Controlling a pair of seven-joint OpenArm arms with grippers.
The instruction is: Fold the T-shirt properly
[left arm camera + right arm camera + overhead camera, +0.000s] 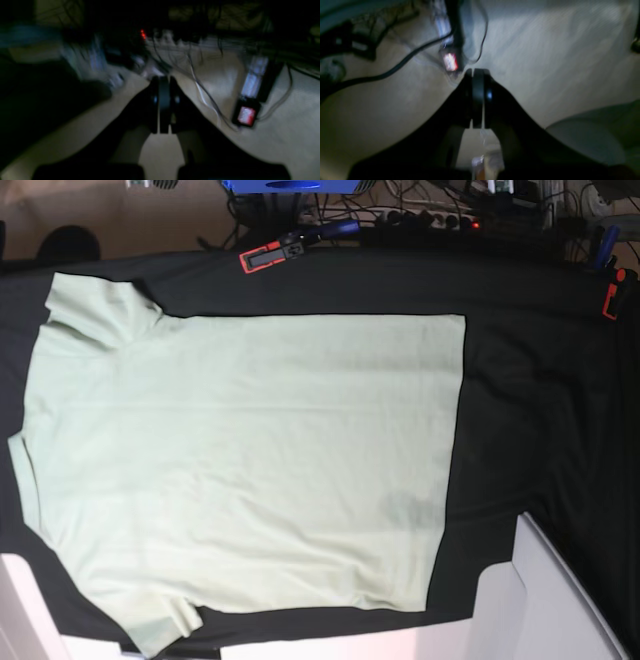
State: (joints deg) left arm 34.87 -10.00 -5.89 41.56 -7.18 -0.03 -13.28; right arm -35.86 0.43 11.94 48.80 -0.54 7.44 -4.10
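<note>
1. Black cloth point(540, 380) covers the work table; a beige floor with tangled cables and a power strip point(430, 220) runs along the far edge.
2. Pale mint-green short-sleeved cotton T-shirt point(250, 460) lies spread flat on the cloth, collar end toward the left of the base view, hem toward the right, sleeves at the far-left and near-left corners. No fold in it yet, so my read is the task has not started.
3. 2 red-and-black clamps point(265, 256) sit at the far edge of the cloth, 1 near the middle and 1 at the far right; probably pinning the cloth so it does not slide when the shirt gets dragged.
4. Left gripper point(163, 105): black jaws pressed together, nothing between them. Its wrist view looks at floor and a small black box with a red-white label point(246, 115), so the arm is off the table, well apart from the shirt.
5. Right gripper point(477, 98): jaws also pressed together, holding nothing. It too points at floor and cables; a pale rounded edge at the lower right of its view is too blurred to identify.
6. Neither gripper shows in the base view. White shapes at the near corners are furniture or box panels.
7. Next move, as I judge it: both sets of jaws need to open before they can take a shirt edge.
</note>
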